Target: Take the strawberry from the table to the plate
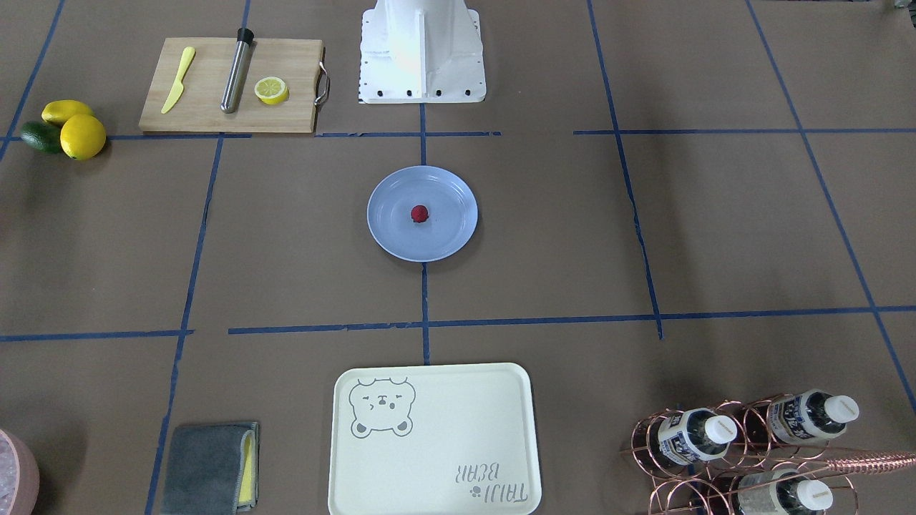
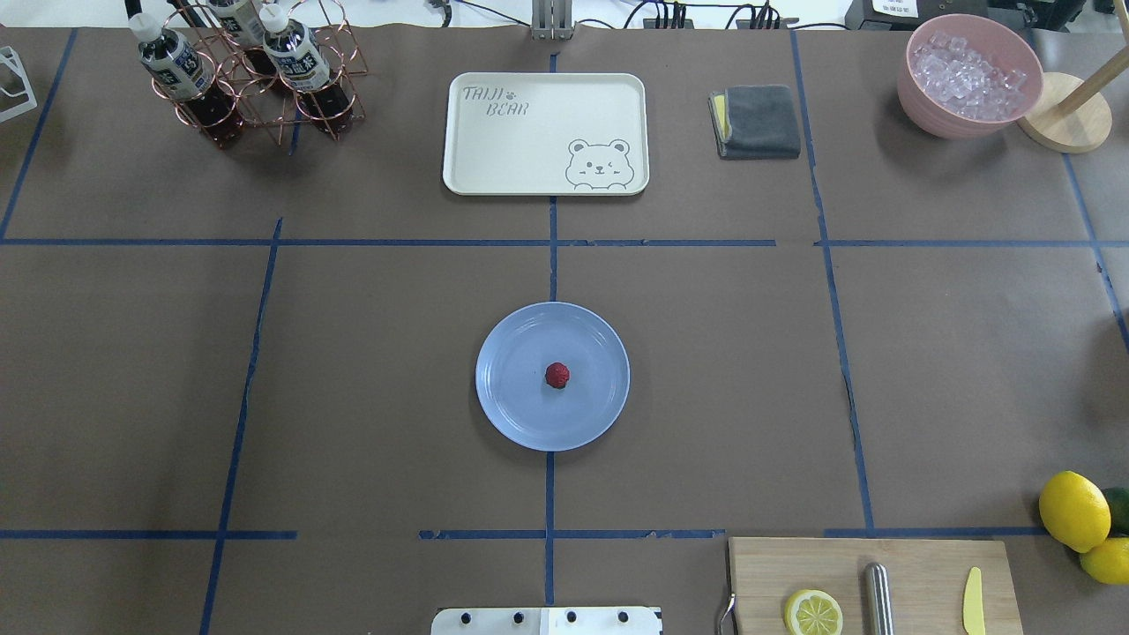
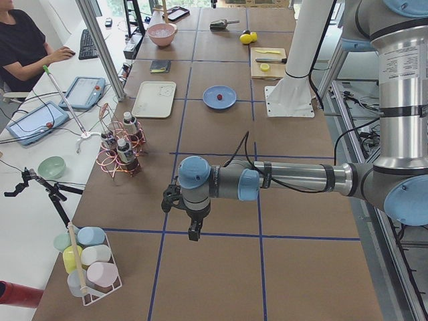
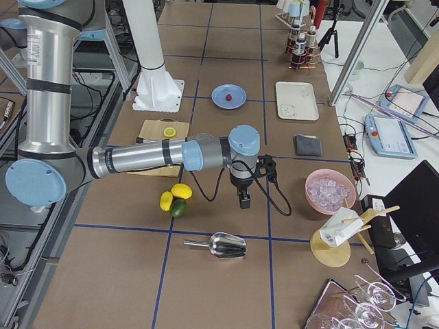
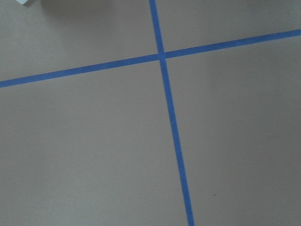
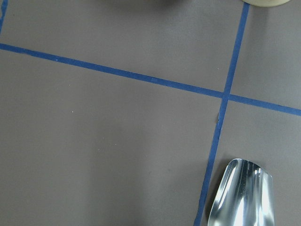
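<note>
Strawberry (image 2: 557,375) sat centred on the plate (image 2: 512,414), well apart from left gripper (image 3: 193,231) and right gripper (image 4: 244,200), neither clearly nearer; couldn't tell jaw openings.

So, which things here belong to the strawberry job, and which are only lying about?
Belong to the job:
strawberry, lying on the plate
plate
table

Only lying about:
bear tray
cutting board with lemon half, yellow knife and metal rod
whole lemons
avocado
grey cloth
bottles in a rack
bowl of ice
metal scoop
</note>
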You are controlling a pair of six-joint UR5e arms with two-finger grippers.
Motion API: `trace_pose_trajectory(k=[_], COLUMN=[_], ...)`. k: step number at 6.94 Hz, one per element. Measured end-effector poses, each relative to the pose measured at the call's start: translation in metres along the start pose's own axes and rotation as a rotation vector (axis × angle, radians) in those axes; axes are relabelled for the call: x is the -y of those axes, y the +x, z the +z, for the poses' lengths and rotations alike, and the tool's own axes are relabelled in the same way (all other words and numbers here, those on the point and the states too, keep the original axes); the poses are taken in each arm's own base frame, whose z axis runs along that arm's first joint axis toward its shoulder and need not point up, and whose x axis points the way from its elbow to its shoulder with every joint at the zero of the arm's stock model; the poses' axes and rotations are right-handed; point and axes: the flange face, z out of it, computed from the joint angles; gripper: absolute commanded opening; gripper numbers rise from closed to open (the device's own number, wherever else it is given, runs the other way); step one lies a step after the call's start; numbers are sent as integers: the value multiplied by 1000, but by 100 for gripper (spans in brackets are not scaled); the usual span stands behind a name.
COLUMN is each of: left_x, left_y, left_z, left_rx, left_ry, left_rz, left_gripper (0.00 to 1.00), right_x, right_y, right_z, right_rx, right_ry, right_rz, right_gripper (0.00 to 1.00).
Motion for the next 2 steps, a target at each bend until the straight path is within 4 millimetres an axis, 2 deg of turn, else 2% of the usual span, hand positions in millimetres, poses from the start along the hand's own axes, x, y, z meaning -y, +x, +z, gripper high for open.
trace_pose_trajectory(k=[2], left_x=[-4], left_y=[2], left_z=[3], left_rx=[-44], left_ry=[-40], left_rz=[-40], left_gripper=[100], right_x=[-1], right_y=[1], right_z=[1], right_rx=[2], right_ry=[-2], right_rz=[3], right_gripper=[100])
